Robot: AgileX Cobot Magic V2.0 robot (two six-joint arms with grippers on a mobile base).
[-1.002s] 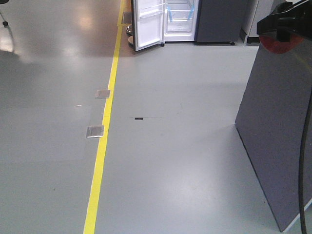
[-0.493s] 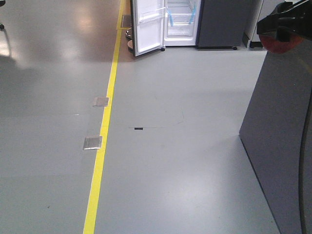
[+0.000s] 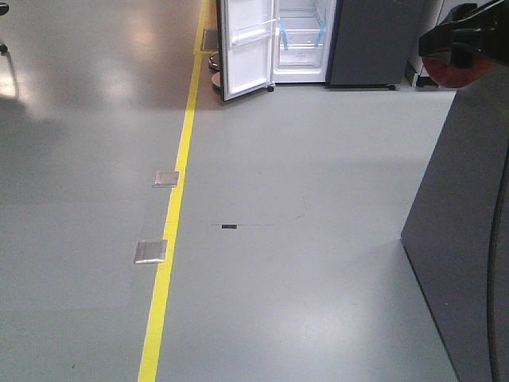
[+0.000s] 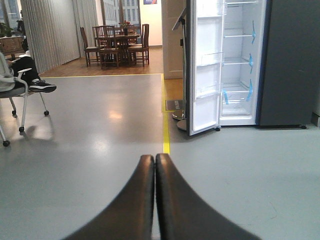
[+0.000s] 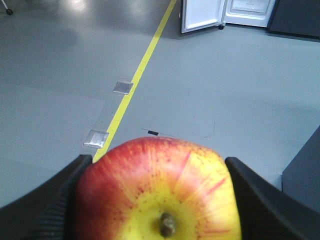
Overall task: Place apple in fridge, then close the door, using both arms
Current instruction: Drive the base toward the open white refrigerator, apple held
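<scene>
The red and yellow apple [image 5: 160, 190] fills the bottom of the right wrist view, stem toward the camera, with my right gripper [image 5: 157, 167] shut on its two sides. In the front view the same gripper [image 3: 457, 36] holds the apple [image 3: 452, 73] at the top right. My left gripper [image 4: 155, 161] is shut with nothing in it, its two pads touching. Far ahead across the floor stands the fridge [image 4: 240, 60], its white interior showing. Its door [image 4: 205, 70] is swung wide open to the left. The fridge [image 3: 302, 40] and door [image 3: 246, 48] lie well beyond both grippers.
A flat grey partition panel [image 3: 469, 239] stands close on the right. A yellow floor line [image 3: 171, 239] runs toward the fridge, with two metal floor plates [image 3: 165, 178] beside it. A seated person's office chair [image 4: 15, 95] is at the left, a dining table with chairs [image 4: 117, 45] far back.
The whole view has advanced toward the fridge: the floor plates and the black floor mark slid down the frame, the partition moved right. Both grippers keep their state.
</scene>
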